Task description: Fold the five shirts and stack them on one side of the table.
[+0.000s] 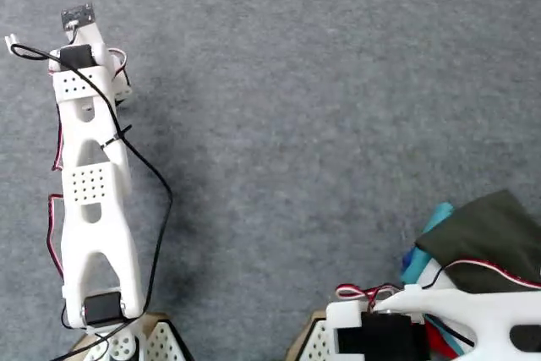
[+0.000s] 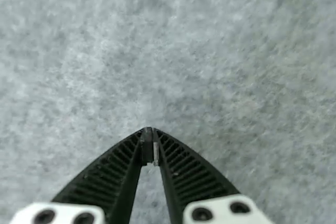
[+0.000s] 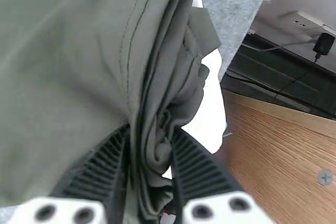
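1. Heaped at the right edge of the table (image 1: 296, 107), at its near corner: a pile (image 1: 473, 251) with the olive shirt (image 1: 486, 234) on top, and blue cloth (image 1: 412, 261), teal cloth, white cloth and red cloth (image 1: 439, 340) poking out below.
2. Five colours counted there; the fifth shirt shows white underneath.
3. Clamped in the right gripper (image 3: 149, 150): a bunched fold of the olive shirt, jaws closed on the cloth, close to the table edge.
4. Stretched out along the left side, well apart from the pile: the left gripper (image 2: 148, 146), closed tip to tip on nothing, over bare grey felt.
5. Judged late in the task: every shirt seen already gathered on one side, with stacking apparently at or near the last shirt.
6. Left to do, by this reading: settle the olive shirt flat on the pile, let go of the fold, and tidy the uneven edges sticking out beneath.
7. Unclear how neatly the lower shirts are folded, covered as they mostly are by the olive shirt and the right arm (image 1: 448, 314).
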